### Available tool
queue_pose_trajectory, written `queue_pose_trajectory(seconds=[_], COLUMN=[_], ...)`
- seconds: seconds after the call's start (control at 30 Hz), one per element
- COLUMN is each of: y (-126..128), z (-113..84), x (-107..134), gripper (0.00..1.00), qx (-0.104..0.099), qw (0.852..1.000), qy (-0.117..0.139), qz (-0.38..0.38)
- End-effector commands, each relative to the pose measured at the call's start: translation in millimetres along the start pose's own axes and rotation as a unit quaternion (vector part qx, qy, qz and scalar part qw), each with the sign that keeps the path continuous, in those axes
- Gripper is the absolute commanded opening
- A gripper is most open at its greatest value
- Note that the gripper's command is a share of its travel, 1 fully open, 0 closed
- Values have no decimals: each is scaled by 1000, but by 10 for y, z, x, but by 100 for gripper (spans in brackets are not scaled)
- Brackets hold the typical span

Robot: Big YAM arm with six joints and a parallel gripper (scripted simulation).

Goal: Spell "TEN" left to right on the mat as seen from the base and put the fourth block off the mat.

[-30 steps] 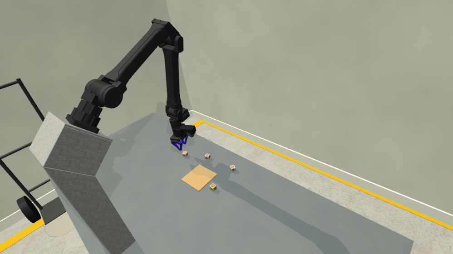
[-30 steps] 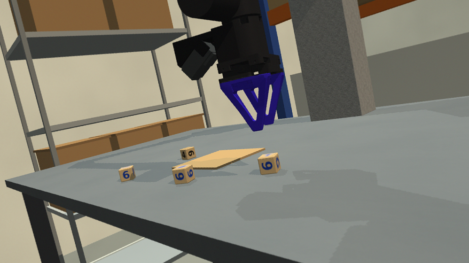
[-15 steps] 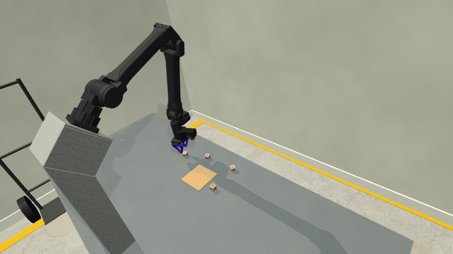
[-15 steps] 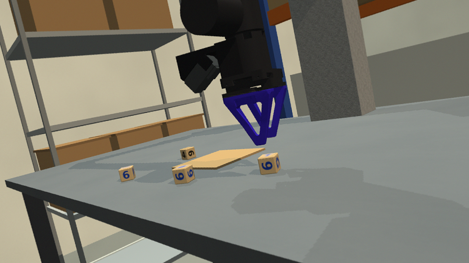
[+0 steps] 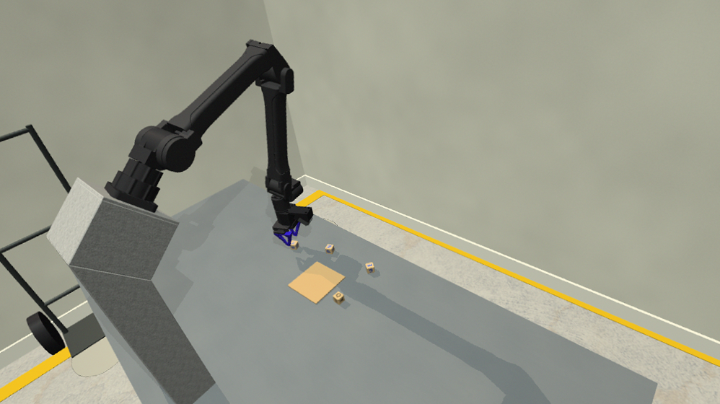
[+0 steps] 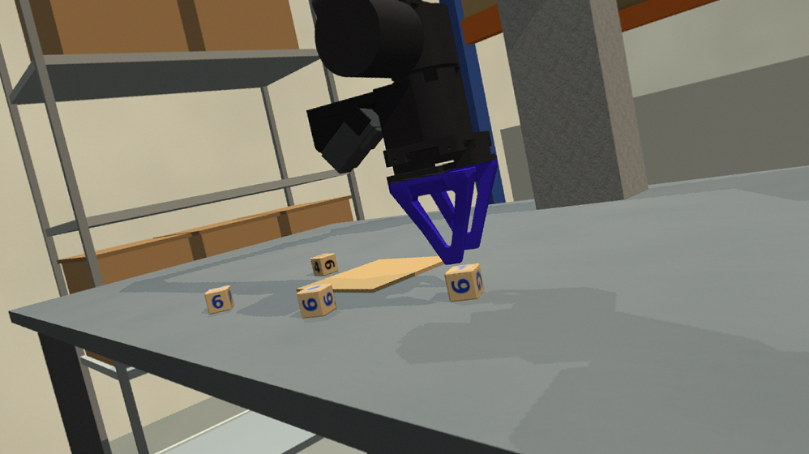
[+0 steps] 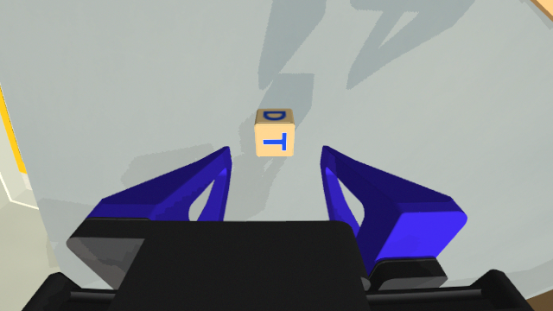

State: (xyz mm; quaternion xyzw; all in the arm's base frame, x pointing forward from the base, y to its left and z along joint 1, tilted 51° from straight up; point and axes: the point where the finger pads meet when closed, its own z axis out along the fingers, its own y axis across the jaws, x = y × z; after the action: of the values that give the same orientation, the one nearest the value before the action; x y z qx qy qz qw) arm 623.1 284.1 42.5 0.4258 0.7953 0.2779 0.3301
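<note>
My gripper (image 5: 291, 238) (image 6: 462, 253) (image 7: 276, 155) is open and empty, just above a block with a blue T on top (image 5: 294, 244) (image 6: 464, 283) (image 7: 275, 141). In the wrist view the T lies on its side, between and slightly beyond the fingertips. A second block (image 5: 330, 248) (image 6: 317, 301) stands beyond the mat's near corner in the exterior view. A third block (image 5: 369, 267) (image 6: 219, 300) stands farther out. A fourth block (image 5: 338, 297) (image 6: 324, 264) stands close beside the mat (image 5: 316, 282) (image 6: 380, 272). All four are off the mat. Their top letters, except the T, are too small to read.
The grey table (image 5: 312, 366) (image 6: 706, 337) carries everything. A stone-grey pedestal (image 5: 142, 328) (image 6: 572, 86) bears the arm at one side. One table edge runs beyond the second and third blocks. Shelves with boxes stand behind the table in the exterior view.
</note>
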Motion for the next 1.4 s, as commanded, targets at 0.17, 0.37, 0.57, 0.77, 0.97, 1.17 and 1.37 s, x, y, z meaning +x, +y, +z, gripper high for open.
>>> queue_pose_trajectory(seconds=[0.17,0.37,0.57,0.77,0.97,1.17,1.37], y=[4,6,6,6,7,39,60], z=[52,52,52,52,51,28,12], x=[-109,-109,-109,-109,-110,-137,-157], gripper=[60,60,60,60,60,60,60], qx=[-3,-3,-3,-3,-3,-5,-6], qw=[1000,1000,1000,1000,1000,1000,1000], qy=[-7,-7,-7,-7,-7,-7,-7], qz=[1,1,1,1,1,0,1])
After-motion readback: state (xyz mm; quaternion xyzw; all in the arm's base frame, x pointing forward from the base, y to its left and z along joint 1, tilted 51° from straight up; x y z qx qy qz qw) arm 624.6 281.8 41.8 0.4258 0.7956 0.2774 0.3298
